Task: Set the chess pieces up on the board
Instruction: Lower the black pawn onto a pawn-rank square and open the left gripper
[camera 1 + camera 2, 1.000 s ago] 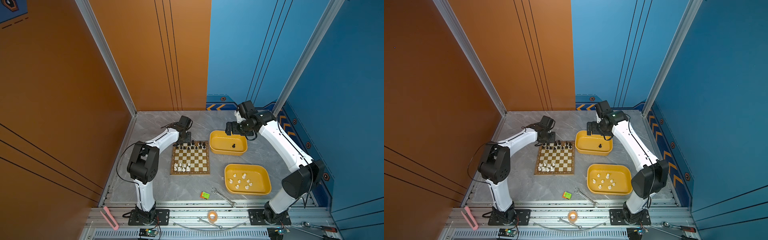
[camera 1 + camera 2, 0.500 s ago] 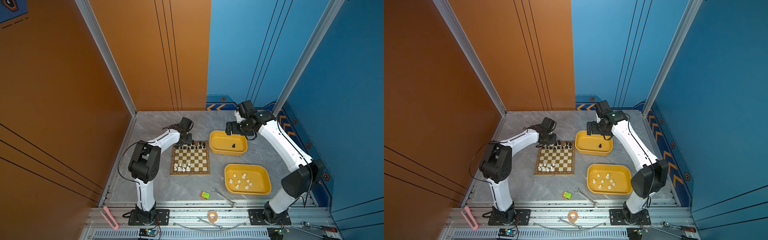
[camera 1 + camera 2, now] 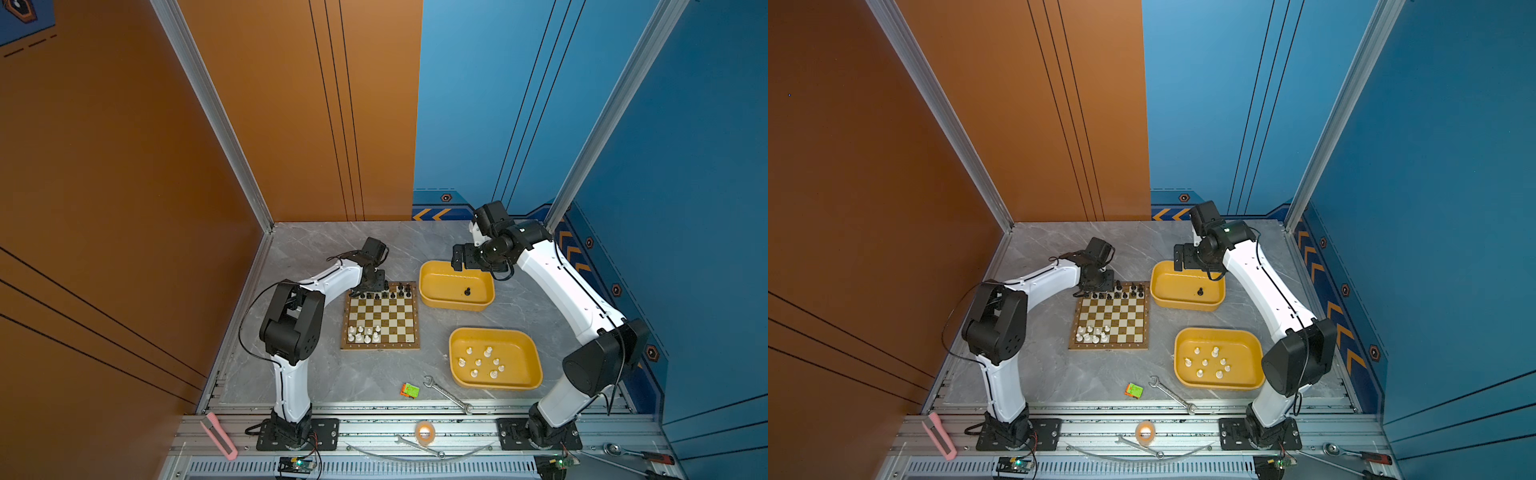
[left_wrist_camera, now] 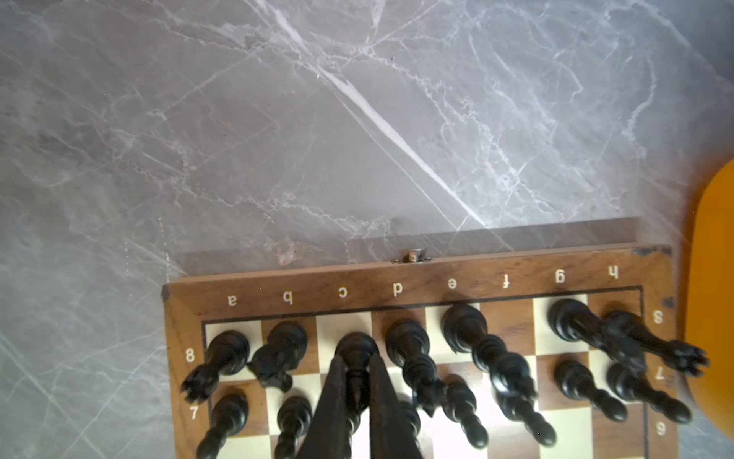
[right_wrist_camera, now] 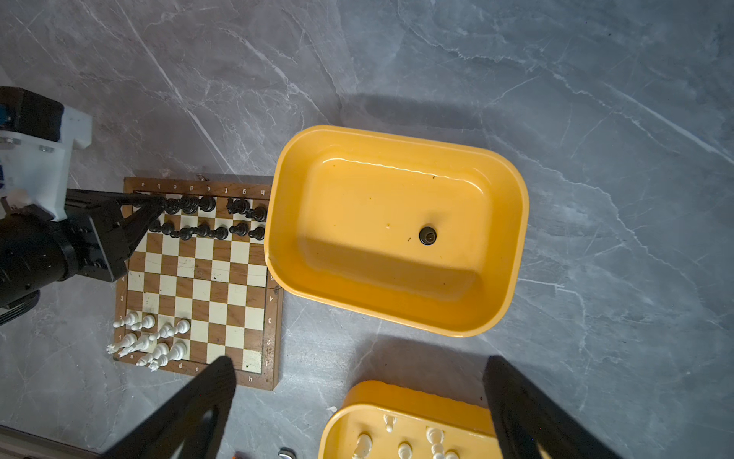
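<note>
The left gripper [image 4: 355, 363] was clenched on a black piece [image 4: 356, 346] at square c8 of the board [image 4: 397, 288]. In both top views the board lay left of the centre of the grey table [image 3: 316, 374], with this gripper at its upper left corner. Other black pieces [image 3: 392, 293] stood along its top two rows, and several white pieces [image 3: 363, 334] were bunched at its lower left. The right gripper [image 5: 357, 359] was released, jaws wide apart, above the upper edge of the upper yellow tray [image 3: 453, 304], which held a lone black piece [image 3: 467, 291]. The lower yellow tray [image 3: 494, 384], at lower right, held loose white pieces [image 3: 478, 362].
</note>
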Available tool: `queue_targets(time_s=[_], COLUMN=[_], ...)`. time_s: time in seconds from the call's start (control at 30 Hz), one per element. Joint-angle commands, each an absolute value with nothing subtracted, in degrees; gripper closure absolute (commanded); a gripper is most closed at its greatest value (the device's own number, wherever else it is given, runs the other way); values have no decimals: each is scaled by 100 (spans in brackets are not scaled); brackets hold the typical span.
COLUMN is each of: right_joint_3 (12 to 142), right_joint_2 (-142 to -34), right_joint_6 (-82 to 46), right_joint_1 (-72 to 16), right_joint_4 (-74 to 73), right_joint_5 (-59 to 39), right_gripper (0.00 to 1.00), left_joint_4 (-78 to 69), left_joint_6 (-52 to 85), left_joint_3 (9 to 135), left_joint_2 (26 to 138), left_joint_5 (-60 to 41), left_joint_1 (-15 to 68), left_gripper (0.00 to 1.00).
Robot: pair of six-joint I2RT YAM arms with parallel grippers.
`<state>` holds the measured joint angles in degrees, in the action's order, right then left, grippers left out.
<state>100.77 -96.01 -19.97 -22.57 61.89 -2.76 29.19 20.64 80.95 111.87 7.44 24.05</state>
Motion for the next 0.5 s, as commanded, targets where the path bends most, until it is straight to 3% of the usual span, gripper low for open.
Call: queue_targets(time_s=[0.0, 0.47], right_joint_3=[10187, 10204], right_joint_2=[-9598, -9641], right_joint_6=[-2013, -2020], right_joint_1=[-2294, -2294], right_joint_4=[6408, 6407], right_joint_5=[-101, -122], right_gripper=[0, 0], left_joint_4=[2885, 2892], left_joint_6=[2109, 2096], left_joint_3=[8012, 8016], left_joint_2=[11292, 11302], left_joint_5=[812, 885], left_joint_1=[2432, 2390], left_gripper=[100, 99])
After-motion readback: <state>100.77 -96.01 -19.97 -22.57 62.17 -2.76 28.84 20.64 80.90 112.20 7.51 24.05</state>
